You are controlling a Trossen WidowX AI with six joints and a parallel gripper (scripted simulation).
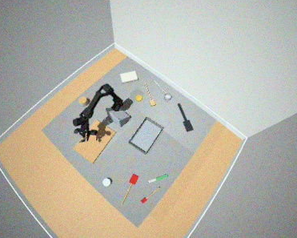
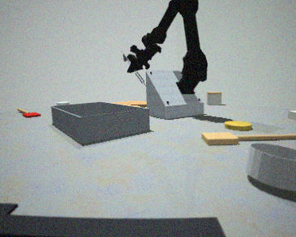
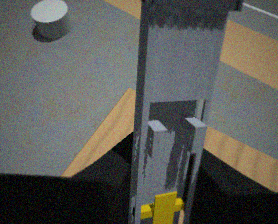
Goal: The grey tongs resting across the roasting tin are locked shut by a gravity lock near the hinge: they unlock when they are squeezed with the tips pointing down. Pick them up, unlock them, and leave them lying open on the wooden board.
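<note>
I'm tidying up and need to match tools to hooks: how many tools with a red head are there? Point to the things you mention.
2: one (image 1: 134, 179) beside the white round item (image 1: 106, 182) (image 3: 50, 19), the smaller one (image 1: 144, 200) near the green-handled tool (image 1: 162, 177).

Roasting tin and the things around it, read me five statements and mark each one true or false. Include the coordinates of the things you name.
1. The grey tongs (image 2: 140, 77) (image 3: 180, 70) rest across the roasting tin (image 1: 154, 139) (image 2: 117, 124). False: they are held away from it.
2. The gripper (image 1: 86, 137) (image 2: 131, 59) (image 3: 157, 141) has its fingers shut on the tongs. True.
3. The yellow disc (image 1: 138, 98) (image 2: 238, 125) lies outside the tin. True.
4. The white cylinder (image 1: 106, 181) (image 2: 63, 103) (image 3: 50, 12) stands on the wooden board (image 1: 94, 151) (image 2: 131, 103) (image 3: 107, 135). False: it stands on the grey surface, apart from the board.
5. The tongs lie open on the board. False: the gripper holds them.
</note>
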